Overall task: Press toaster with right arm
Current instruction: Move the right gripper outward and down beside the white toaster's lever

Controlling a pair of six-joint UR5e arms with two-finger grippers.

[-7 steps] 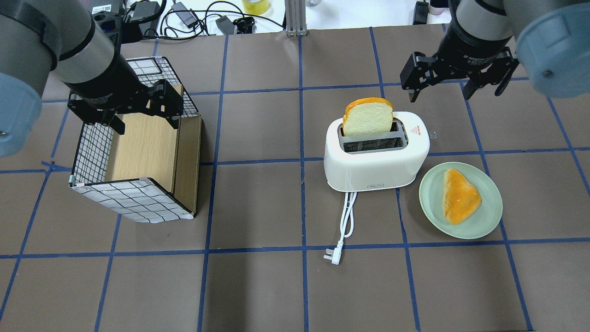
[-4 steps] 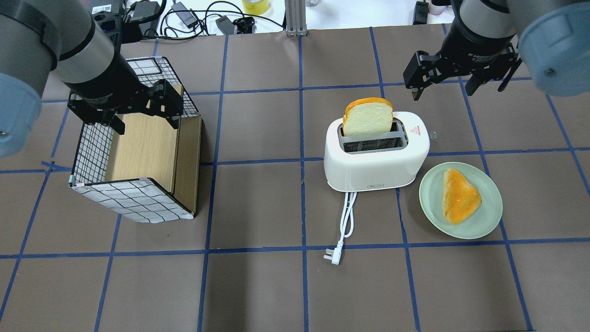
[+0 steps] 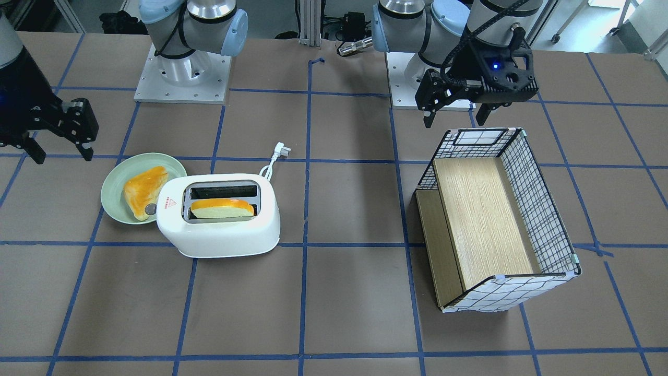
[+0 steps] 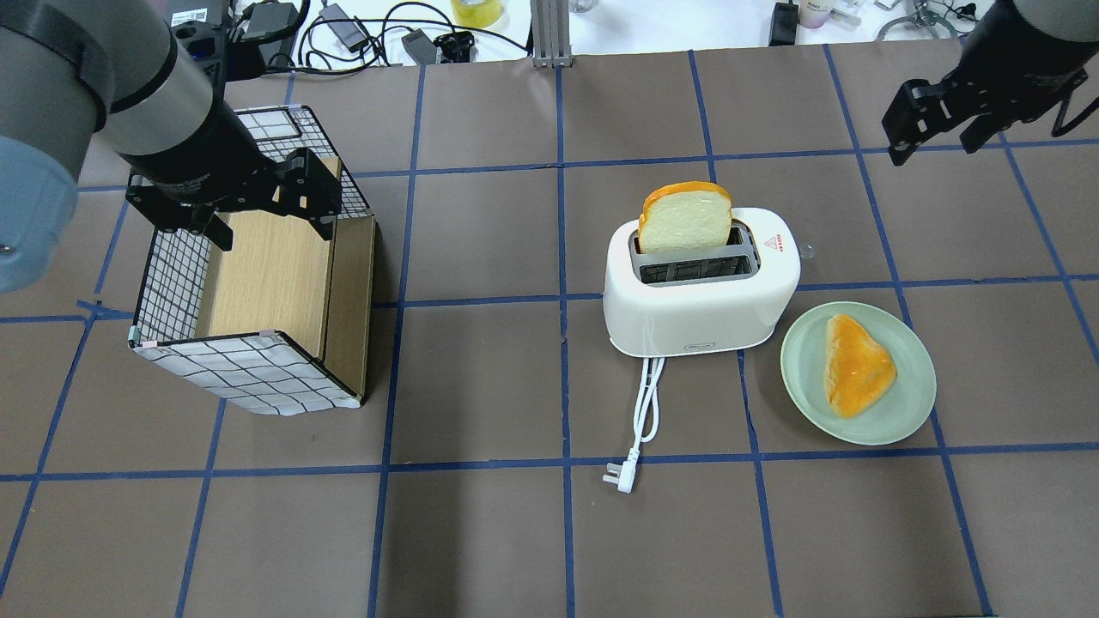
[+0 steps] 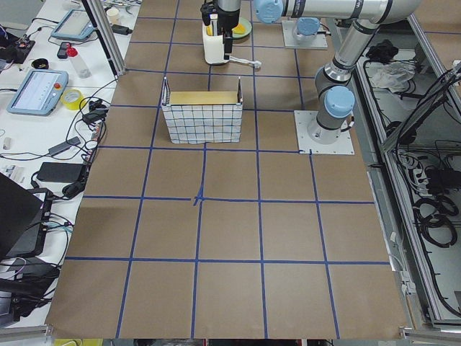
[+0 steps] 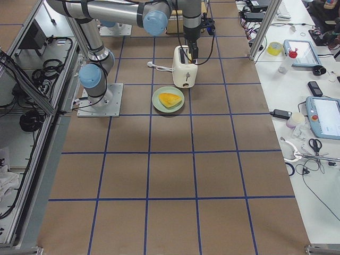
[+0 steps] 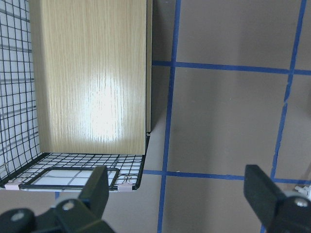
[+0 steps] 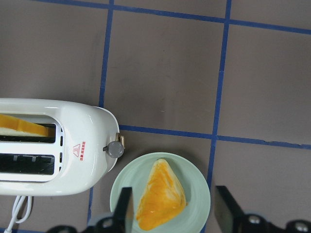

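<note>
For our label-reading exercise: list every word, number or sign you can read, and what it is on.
Red warning-triangle sticker on the rounded white plastic toaster: a sign; its red lettering is too small to read.
Grey mark on the toaster's side: too small.
No legible words anywhere.

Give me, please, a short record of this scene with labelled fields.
toaster: upright, bread slice standing in the slot farther from the robot, plug lying loose
right pincer: open, clear of the toaster
left pincer: open, above the basket
plate: next to the toaster's end knob, holding a toast piece
</note>
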